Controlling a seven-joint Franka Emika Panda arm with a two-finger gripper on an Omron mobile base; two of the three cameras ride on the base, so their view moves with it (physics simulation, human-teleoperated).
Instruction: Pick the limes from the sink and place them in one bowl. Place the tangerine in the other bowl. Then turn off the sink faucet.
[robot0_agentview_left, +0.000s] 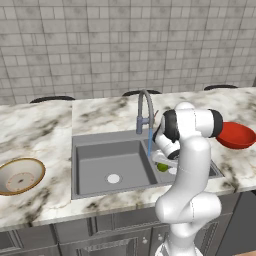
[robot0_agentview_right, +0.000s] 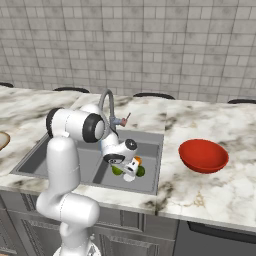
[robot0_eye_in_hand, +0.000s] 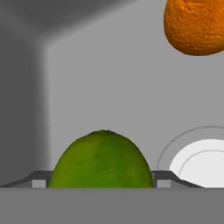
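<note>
My gripper (robot0_agentview_right: 129, 175) is down in the right basin of the sink (robot0_agentview_left: 100, 145), pointing at a lime (robot0_eye_in_hand: 103, 159). Its fingertips (robot0_eye_in_hand: 162, 180) stand close beside the lime's two sides, open, with a thin gap left. That lime (robot0_agentview_left: 162, 167) peeks out below my wrist. Green shows on both sides of my hand (robot0_agentview_right: 117, 171); I cannot tell whether it is one lime or two. The tangerine (robot0_eye_in_hand: 194, 26) lies just beyond the lime (robot0_agentview_right: 137, 160). The red bowl (robot0_agentview_right: 203, 156) sits on the counter right of the sink. The tan bowl (robot0_agentview_left: 20, 176) sits at far left. The faucet (robot0_agentview_left: 144, 107) runs water.
A round white drain (robot0_eye_in_hand: 201, 164) lies beside the lime in the right basin. The left basin holds another drain (robot0_agentview_left: 114, 178). The basin walls close in around my hand. A tiled wall rises behind the marble counter (robot0_agentview_right: 210, 125).
</note>
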